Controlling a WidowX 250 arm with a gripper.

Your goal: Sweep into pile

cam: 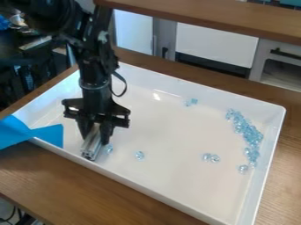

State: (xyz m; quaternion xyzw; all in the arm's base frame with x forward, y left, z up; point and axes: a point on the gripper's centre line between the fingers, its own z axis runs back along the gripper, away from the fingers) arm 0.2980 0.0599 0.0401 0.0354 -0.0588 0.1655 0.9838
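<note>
End effector pinching bar, left part of tray. Main pile at right; stray beads lower left and centre, a few up top. I'd turn bar broadside, keep it low, sweep right slowly, ease off near pile.

Beyond the wooden table, white cabinet fronts show below a brown ledge.

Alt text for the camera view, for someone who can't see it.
A black robot gripper holds a metal bar in the left part of a white tray. Pale blue beads form a curved band near the right wall; a few strays lie apart.
</note>
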